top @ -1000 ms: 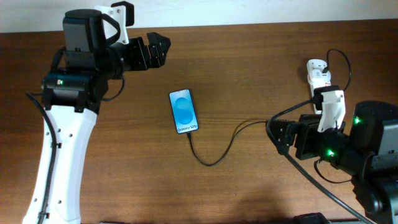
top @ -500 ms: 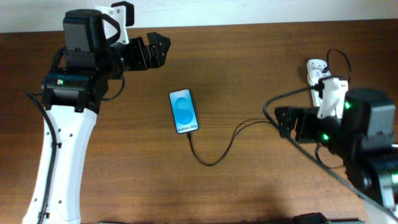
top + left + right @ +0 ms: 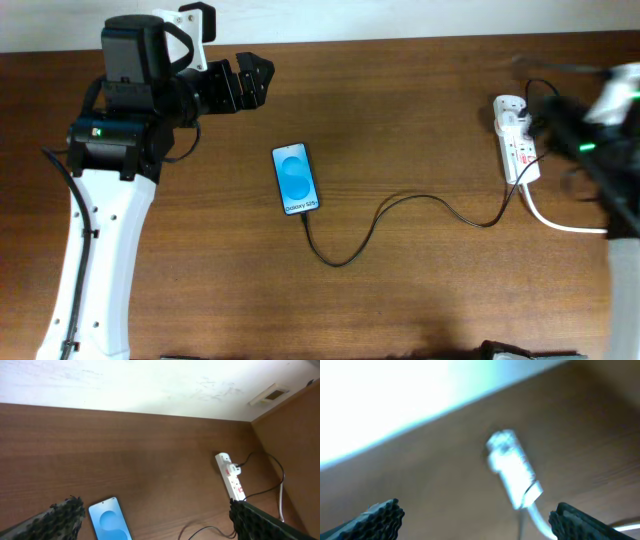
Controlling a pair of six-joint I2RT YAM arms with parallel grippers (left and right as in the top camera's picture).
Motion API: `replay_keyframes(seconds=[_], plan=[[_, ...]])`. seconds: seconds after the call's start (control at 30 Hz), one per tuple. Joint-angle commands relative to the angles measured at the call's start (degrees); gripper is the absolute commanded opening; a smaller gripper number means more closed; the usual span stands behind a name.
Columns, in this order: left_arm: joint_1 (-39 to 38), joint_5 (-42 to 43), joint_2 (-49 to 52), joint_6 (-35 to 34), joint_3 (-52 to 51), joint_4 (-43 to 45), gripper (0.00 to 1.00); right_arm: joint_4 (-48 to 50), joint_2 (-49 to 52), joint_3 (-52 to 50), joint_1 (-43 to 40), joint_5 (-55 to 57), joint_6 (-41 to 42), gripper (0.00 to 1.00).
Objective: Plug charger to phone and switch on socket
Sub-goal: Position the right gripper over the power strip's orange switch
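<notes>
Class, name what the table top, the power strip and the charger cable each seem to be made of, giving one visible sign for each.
Table top: wood or wood-look laminate, matt brown, with fine grain lines.
Power strip: probably moulded plastic, plain white and smooth, with rounded ends.
Charger cable: likely a rubber or soft plastic sheath, thin and black, lying in loose curves.

Socket [image 3: 512,470] blurred in right wrist view; phone [image 3: 110,521] cropped by bottom edge.

"Galaxy S25" on the phone [image 3: 296,178]
</notes>
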Motion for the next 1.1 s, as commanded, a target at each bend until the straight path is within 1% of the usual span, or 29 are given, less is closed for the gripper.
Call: replay_keyframes(seconds=[0.0,0.07,0.17,0.33,0.43,0.53,0.6,0.67,0.87,1.07], plan=[[0.3,-0.4,-0.6,0.9,0.2,0.0,0.99,3.6,-0.3,2.3,-8.7,0.4,5.1,0.99],[0.3,-0.4,-0.6,0.9,0.3,0.0,0.99,6.9,0.9,2.3,-12.8,0.5,7.2,0.99],[0.3,-0.4,-0.6,0.9,0.2,0.0,0.99,11.2,4.9,2.3,-16.8,0.6,7.3,0.99],[0.3,-0.4,-0.6,0.9,0.2,0.0,0.99,13.0,14.6,2.3,-20.7,0.5,7.1,0.99],[0.3,-0.4,-0.6,0.9,0.2,0.0,0.99,12.6,20.4,2.3,-20.9,-3.7,3.6,0.99],[0.3,-0.4,-0.6,0.9,0.2,0.0,0.99,13.1,25.9,2.3,-20.8,-7.7,3.5,0.99],[0.3,-0.4,-0.6,0.9,0.2,0.0,0.99,15.6,31.5,2.3,-20.8,-13.6,1.8,0.99],[0.3,-0.4,-0.6,0.9,0.2,0.0,0.99,16.8,35.8,2.3,-20.8,-15.8,1.6,0.99],[0.3,-0.4,-0.6,0.9,0.2,0.0,0.99,17.7,44.8,2.3,-20.3,-19.1,1.6,1.00],[0.3,-0.4,-0.6,0.9,0.2,0.0,0.99,21.3,49.2,2.3,-17.6,-16.7,0.9,1.00]])
